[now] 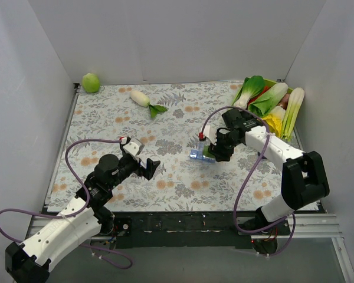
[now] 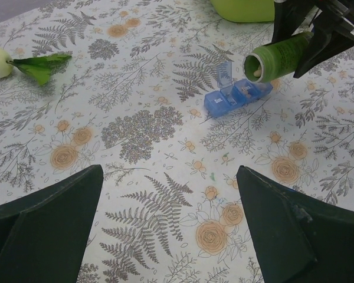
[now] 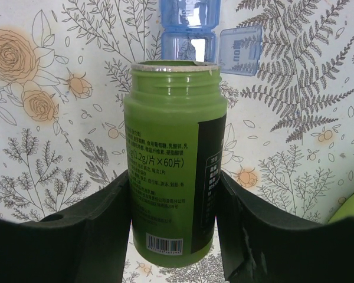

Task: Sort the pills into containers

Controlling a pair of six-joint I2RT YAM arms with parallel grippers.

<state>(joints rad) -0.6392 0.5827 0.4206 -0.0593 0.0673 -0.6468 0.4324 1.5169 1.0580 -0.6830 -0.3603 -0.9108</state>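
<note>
The containers (image 1: 197, 155) are a short strip of translucent blue compartments lying mid-table, with one lid flipped up; they also show in the left wrist view (image 2: 236, 97) and the right wrist view (image 3: 189, 23). My right gripper (image 1: 218, 150) is shut on an open green bottle (image 3: 174, 159), tilted with its mouth just over the strip (image 2: 280, 56). Pale pills (image 2: 256, 69) show inside the bottle mouth. My left gripper (image 1: 150, 167) is open and empty, raised over the cloth to the left of the strip (image 2: 168, 177).
A white radish with a green leaf (image 1: 140, 97) lies at the back centre-left. A green round fruit (image 1: 91, 82) sits in the back left corner. A green basket of vegetables (image 1: 271, 103) fills the back right. White walls enclose the floral tablecloth (image 1: 106, 118).
</note>
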